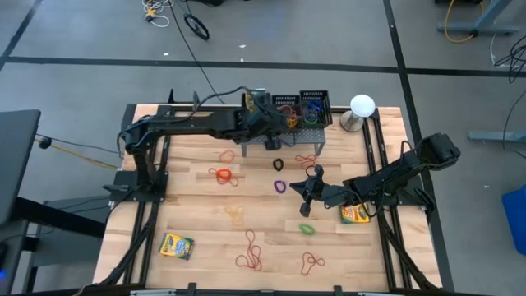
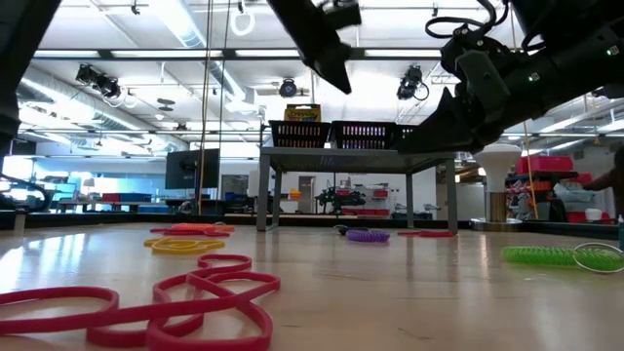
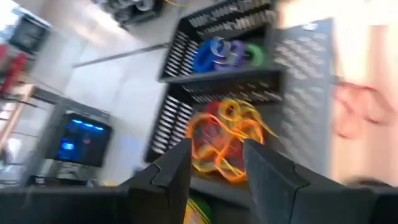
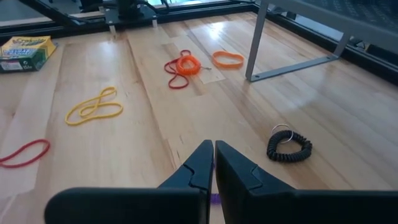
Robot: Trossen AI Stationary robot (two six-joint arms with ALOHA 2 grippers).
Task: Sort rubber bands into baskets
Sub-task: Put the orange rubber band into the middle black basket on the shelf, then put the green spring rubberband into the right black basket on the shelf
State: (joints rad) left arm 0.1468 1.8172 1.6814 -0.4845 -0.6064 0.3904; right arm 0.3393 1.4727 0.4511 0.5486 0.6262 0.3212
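The left claw (image 3: 214, 168) is up at the top middle of the high view, over the baskets (image 1: 301, 108) on the grey stand (image 1: 304, 131), and its fingers stand apart with nothing in them above a basket of orange and yellow bands (image 3: 224, 140). The right claw (image 4: 213, 163) is pinched shut and empty, low over the bench (image 1: 205, 222) right of the middle, near a purple band (image 1: 279, 186) and a black coil (image 4: 288, 145). More bands lie loose on the bench, like the red ones (image 1: 250, 259) near the bottom.
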